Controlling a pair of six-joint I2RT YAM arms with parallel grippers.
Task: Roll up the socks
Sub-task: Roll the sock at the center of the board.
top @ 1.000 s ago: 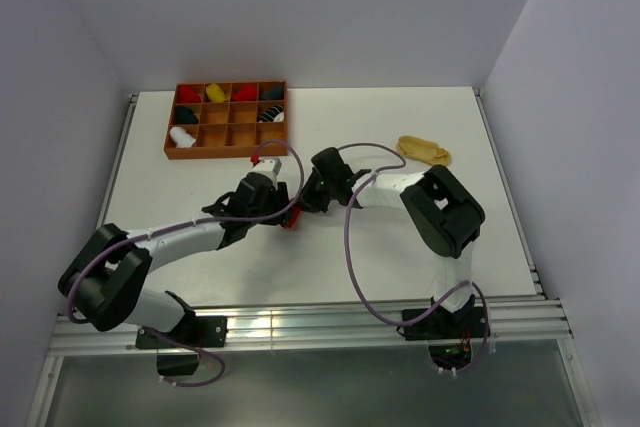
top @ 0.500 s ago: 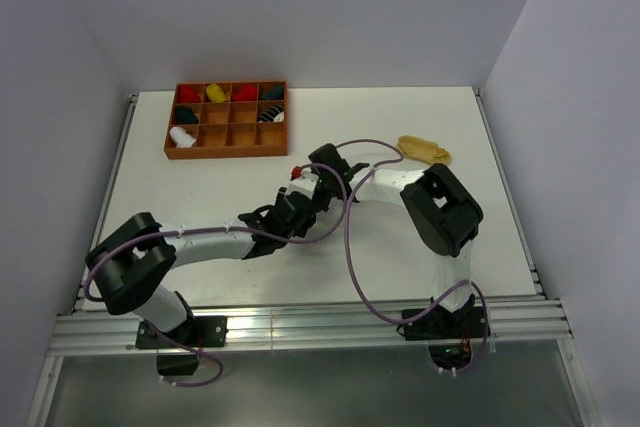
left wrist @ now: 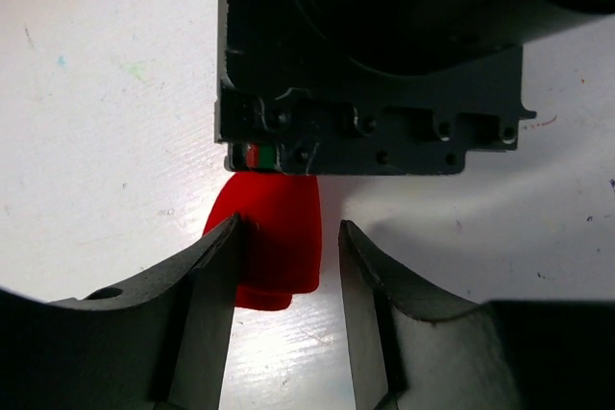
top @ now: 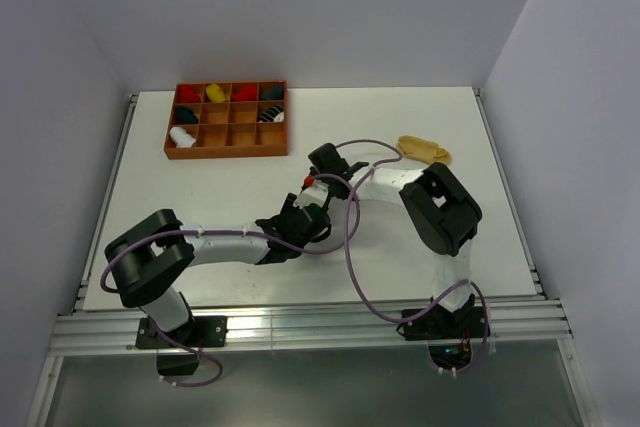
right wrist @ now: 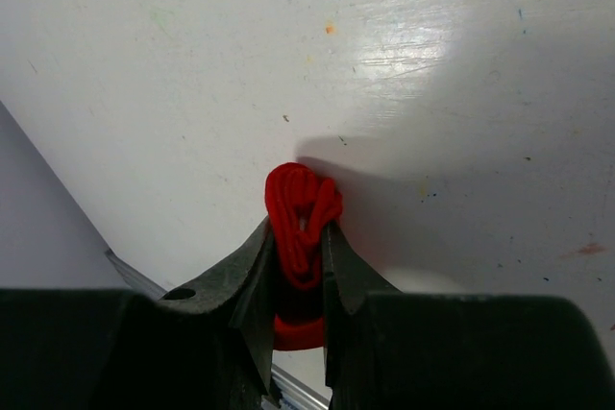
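A rolled red sock (right wrist: pixel 303 204) is pinched between the fingers of my right gripper (right wrist: pixel 299 228), which is shut on it just above the table. In the top view the red sock (top: pixel 310 183) is hidden at mid-table by my grippers. My left gripper (left wrist: pixel 288 237) faces it from the near side and stands open around the sock's free end (left wrist: pixel 277 242). Its left finger (left wrist: pixel 216 276) touches the fabric and its right finger stands apart. My left gripper (top: pixel 303 211) is just near of the right one. A tan-yellow sock (top: pixel 424 150) lies flat at the right.
A brown wooden compartment tray (top: pixel 228 154) stands at the back left with several rolled socks in its cells. Both arms' cables loop over mid-table (top: pixel 350 237). A metal rail (top: pixel 300 327) runs along the near edge.
The right gripper has held the red sock almost in place. The left arm has swung right and its gripper now sits just near of the right one.
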